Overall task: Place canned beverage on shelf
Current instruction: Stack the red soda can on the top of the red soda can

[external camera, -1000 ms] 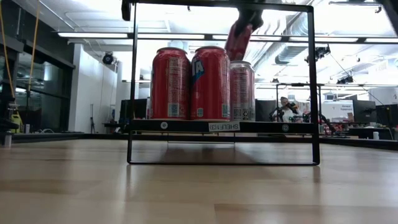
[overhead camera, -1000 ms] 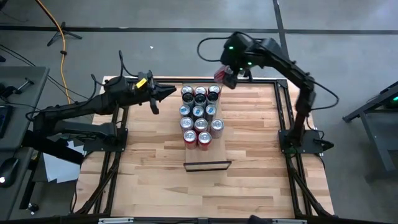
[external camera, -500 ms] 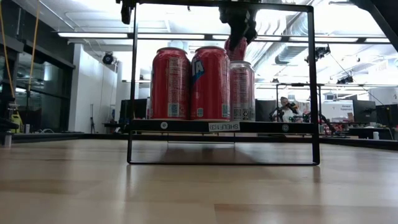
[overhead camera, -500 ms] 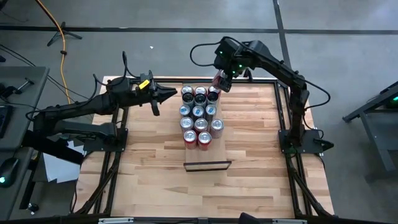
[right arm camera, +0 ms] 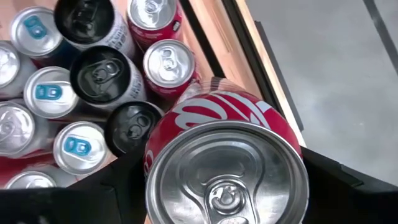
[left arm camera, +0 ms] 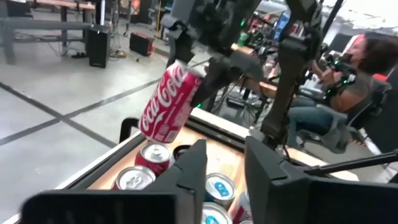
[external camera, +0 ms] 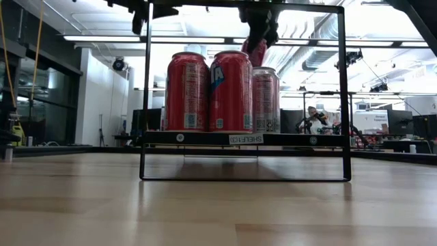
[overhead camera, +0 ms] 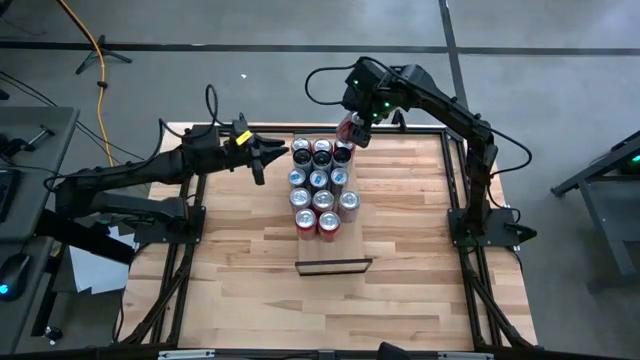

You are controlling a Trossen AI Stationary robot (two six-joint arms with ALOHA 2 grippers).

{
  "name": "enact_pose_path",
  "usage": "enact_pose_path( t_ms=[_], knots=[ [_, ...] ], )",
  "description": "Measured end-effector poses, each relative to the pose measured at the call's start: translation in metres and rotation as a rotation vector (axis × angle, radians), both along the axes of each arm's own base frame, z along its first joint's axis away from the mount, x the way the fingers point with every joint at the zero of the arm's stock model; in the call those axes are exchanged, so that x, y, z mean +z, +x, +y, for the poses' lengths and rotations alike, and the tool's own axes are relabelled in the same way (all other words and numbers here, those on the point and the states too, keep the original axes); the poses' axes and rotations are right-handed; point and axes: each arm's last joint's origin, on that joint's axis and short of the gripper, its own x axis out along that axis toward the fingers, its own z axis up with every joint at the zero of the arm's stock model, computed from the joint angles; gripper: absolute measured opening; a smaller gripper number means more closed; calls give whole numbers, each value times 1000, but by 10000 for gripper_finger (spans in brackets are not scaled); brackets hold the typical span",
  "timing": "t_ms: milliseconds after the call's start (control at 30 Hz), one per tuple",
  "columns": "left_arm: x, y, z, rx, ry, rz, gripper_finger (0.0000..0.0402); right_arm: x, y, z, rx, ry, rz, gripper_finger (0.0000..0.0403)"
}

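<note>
Over the butcher-block bench (overhead camera: 400, 230), right hand (overhead camera: 349, 130) grips a tilted red Coca-Cola can (left arm camera: 166, 102) above the can cluster (overhead camera: 320, 185); left hand (overhead camera: 268, 153) hovers open alongside.

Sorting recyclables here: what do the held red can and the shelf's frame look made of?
Red can in the right pincer: likely aluminium, with a bare silvery pull-tab lid and glossy printed red wall. Shelf frame: thin black bars, seemingly painted metal.
</note>
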Motion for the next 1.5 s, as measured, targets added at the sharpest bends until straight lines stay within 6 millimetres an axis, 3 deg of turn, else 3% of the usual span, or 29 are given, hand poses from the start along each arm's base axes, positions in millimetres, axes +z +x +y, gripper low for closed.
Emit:
enact_pose_path(
  t_ms=[333,733,867,1033,1133,1300,1500],
  knots=[
    [-14,16,5,7,-67,43,144,-6,4,-3,-23,19,-13,285],
    [-11,18,5,5,-47,18,154,-19,11,-7,-31,39,29,285],
    [-7,18,5,1,7,-4,154,-11,12,-9,-32,-3,-13,285],
    [16,17,11,22,83,17,156,12,5,-6,-12,-48,-72,285],
    [34,22,19,15,159,116,171,18,5,-2,23,-20,-132,285],
    [62,39,32,-11,279,268,233,20,7,10,78,11,-138,285],
    [71,61,52,-1,316,393,316,21,11,22,154,-8,-128,285]
  ],
)
